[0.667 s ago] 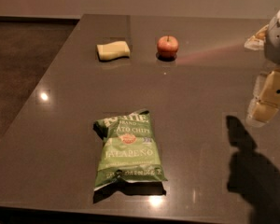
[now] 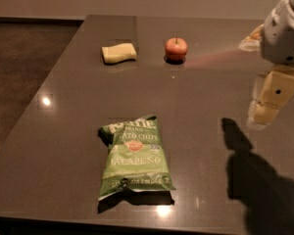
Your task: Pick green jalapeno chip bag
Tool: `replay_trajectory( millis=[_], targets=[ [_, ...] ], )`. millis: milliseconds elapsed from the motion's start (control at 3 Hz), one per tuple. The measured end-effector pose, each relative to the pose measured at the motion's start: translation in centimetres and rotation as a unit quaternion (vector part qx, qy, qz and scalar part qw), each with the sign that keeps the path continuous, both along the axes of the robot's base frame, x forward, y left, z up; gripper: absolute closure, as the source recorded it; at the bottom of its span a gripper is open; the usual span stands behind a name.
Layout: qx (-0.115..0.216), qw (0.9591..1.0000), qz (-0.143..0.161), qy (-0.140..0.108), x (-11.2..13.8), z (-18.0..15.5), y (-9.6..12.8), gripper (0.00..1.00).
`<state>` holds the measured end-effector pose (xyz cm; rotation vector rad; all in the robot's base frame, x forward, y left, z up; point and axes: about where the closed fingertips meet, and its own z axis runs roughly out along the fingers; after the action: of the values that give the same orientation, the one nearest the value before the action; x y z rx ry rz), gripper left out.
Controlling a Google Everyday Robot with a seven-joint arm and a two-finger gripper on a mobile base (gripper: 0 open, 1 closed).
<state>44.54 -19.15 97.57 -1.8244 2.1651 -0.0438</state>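
Dark table, chip bag, tool far right

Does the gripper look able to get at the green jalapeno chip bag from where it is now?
Probably yes. The gripper hangs over the table at the view's right, and nothing stands between it and the chip bag; the apple and sponge lie farther back.

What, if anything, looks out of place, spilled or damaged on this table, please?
Nothing stands out. The green jalapeno chip bag lies flat and looks unopened. The apple sits upright, and the yellow block lies to its left, not touching it. The gripper hangs at the right, clear of the bag.
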Motion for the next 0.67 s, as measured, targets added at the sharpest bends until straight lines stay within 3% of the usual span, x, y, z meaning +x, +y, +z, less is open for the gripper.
replay_trajectory(
  millis=[667],
  targets=[
    [0.006, 0.9952, 0.096, 0.017, 1.2, -1.7, 6.4, 0.00]
  ],
)
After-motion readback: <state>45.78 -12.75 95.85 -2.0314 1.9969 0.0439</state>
